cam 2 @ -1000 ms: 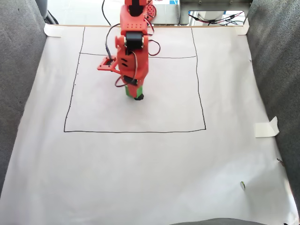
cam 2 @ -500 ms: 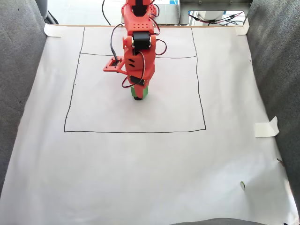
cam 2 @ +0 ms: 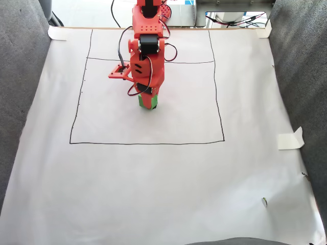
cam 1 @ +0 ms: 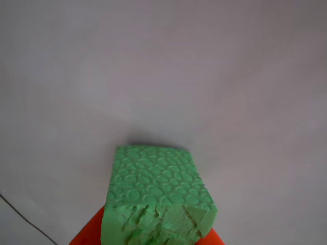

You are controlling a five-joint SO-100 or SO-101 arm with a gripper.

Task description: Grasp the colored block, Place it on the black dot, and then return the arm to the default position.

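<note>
In the other view, the green block point(cam 1: 158, 196) sits closest to the lens, its pebbled face up and its torn near edge at the bottom of the frame. Orange fingers point(cam 1: 87, 232) of the tool point(cam 1: 150, 240) flank it on both sides and touch it, so the tool is closed around the block. Beyond it lies plain white paper point(cam 1: 163, 66), with a thin drawn line point(cam 1: 25, 219) at the lower left.

In the fixed view, the block point(cam 2: 148, 101) is just under the orange arm point(cam 2: 145, 51), inside the drawn rectangle point(cam 2: 148, 143) on the paper-covered surface point(cam 2: 153, 194), nearer its near side. A small folded piece of tape point(cam 2: 290, 139) lies at the right paper edge. Cables point(cam 2: 240, 20) run along the far edge.
</note>
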